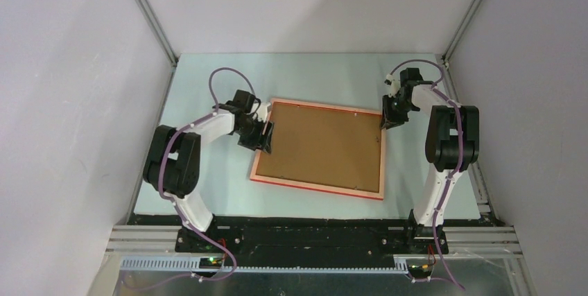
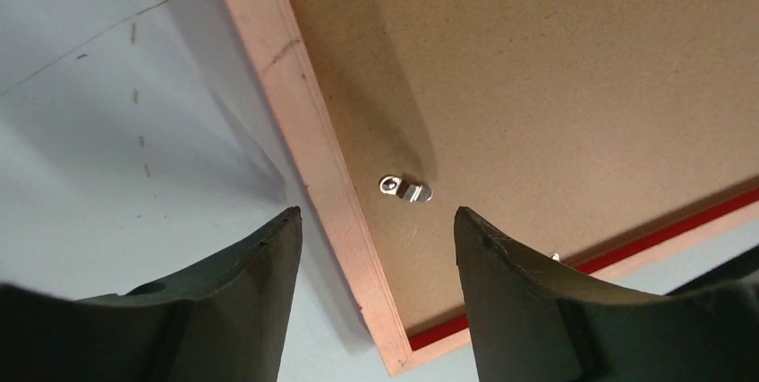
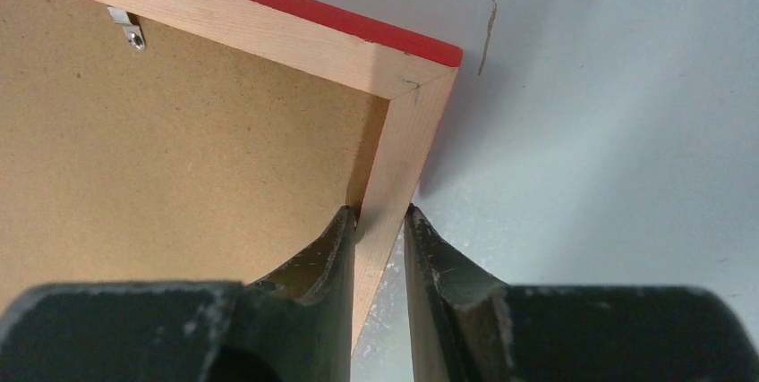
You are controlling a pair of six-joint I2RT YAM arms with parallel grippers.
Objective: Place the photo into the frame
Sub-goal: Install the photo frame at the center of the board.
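Note:
The frame [image 1: 379, 164] lies face down in the middle of the table, its pale wood back edges up and its red front showing at the rim. The brown backing board [image 1: 322, 147] fills it. The photo is hidden. My left gripper [image 1: 267, 136] is open, its jaws astride the frame's left rail [image 2: 309, 145] without touching it. A small metal clip [image 2: 405, 189] sits on the board between the fingers. My right gripper [image 1: 383, 121] is shut on the frame's right rail [image 3: 403, 154] near its far corner, one finger [image 3: 327, 252] inside on the board side, one outside.
The pale table surface [image 1: 208, 192] runs to white enclosure walls with metal posts at the back corners [image 1: 170, 57]. A second metal clip [image 3: 128, 29] shows on the board near the frame's far rail. The arm bases [image 1: 201, 230] stand at the near edge.

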